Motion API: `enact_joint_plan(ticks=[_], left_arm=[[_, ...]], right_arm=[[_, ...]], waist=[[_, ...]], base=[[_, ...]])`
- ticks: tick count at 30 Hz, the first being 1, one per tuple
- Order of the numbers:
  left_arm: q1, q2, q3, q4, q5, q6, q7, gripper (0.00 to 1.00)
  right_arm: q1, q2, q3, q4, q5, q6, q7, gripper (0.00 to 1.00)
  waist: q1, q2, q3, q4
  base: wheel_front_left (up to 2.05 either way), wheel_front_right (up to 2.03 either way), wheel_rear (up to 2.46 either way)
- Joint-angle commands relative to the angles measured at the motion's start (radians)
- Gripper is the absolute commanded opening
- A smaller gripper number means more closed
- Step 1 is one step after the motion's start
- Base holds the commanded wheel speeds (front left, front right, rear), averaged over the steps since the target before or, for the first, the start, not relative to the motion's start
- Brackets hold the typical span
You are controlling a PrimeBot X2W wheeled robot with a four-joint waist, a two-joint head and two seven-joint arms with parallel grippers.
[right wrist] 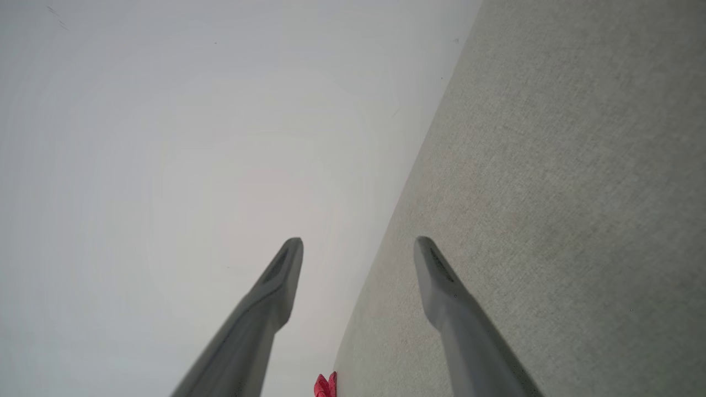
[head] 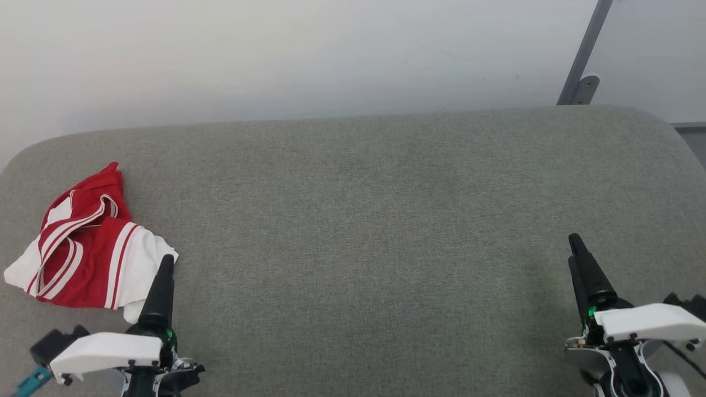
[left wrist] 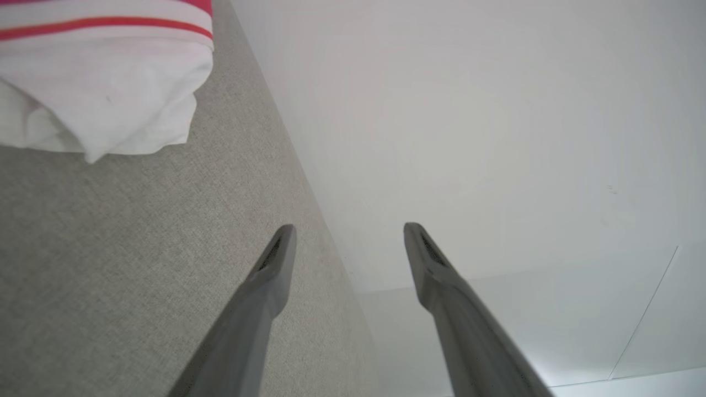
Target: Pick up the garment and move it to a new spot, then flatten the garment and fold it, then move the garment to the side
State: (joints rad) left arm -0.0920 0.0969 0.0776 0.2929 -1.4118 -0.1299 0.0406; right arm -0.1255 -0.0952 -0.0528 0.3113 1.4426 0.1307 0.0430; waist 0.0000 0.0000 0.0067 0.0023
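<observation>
The garment (head: 85,242), red with white panels and striped trim, lies crumpled at the left end of the grey surface (head: 375,220). My left gripper (head: 164,264) stands just right of its white lower corner, above the cloth's edge, turned edge-on in the head view. In the left wrist view its fingers (left wrist: 348,231) are spread wide with nothing between them, and the garment's white fold (left wrist: 105,82) lies at the top left. My right gripper (head: 575,245) is far off at the lower right. It is open (right wrist: 358,245) and empty. A scrap of the red garment (right wrist: 325,385) peeks at the bottom.
The grey padded surface stretches wide between the two grippers, with rounded far corners. Behind it is a pale wall (head: 276,55), and a grey metal post (head: 583,55) rises at the back right.
</observation>
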Motion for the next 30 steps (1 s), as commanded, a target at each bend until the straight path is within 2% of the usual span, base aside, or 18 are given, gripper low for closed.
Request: enact_joint_plan(ticks=[1,13,14,21,30], left_arm=[[-0.034,0.011,-0.002,-0.02,0.057,0.005,-0.012,1.0],[-0.033,0.031,-0.014,-0.033,0.353,0.025,-0.062,1.0],[-0.033,0.031,-0.014,-0.033,0.353,0.025,-0.062,1.0],[-0.031,0.047,-0.036,-0.04,0.493,0.046,-0.089,1.0],[-0.034,0.063,-0.055,-0.024,0.62,0.052,-0.119,1.0]], right_arm=[[-0.042,-0.017,0.012,-0.005,-0.05,0.0,-0.014,1.0],[-0.079,-0.035,0.021,0.0,-0.344,0.0,-0.065,1.0],[-0.079,-0.035,0.021,0.0,-0.344,0.0,-0.065,1.0],[-0.091,-0.037,0.021,0.0,-0.526,0.0,-0.092,1.0],[-0.106,-0.046,0.033,0.019,-0.744,0.0,-0.123,1.0]], waist=[[0.0,0.0,0.001,0.0],[0.0,0.0,0.006,0.0],[0.0,0.0,0.006,0.0],[0.0,0.0,0.009,0.001],[0.0,0.0,0.011,0.003]], base=[[0.0,0.0,0.0],[0.0,0.0,0.0],[0.0,0.0,0.0],[0.0,0.0,0.0],[0.0,0.0,0.0]])
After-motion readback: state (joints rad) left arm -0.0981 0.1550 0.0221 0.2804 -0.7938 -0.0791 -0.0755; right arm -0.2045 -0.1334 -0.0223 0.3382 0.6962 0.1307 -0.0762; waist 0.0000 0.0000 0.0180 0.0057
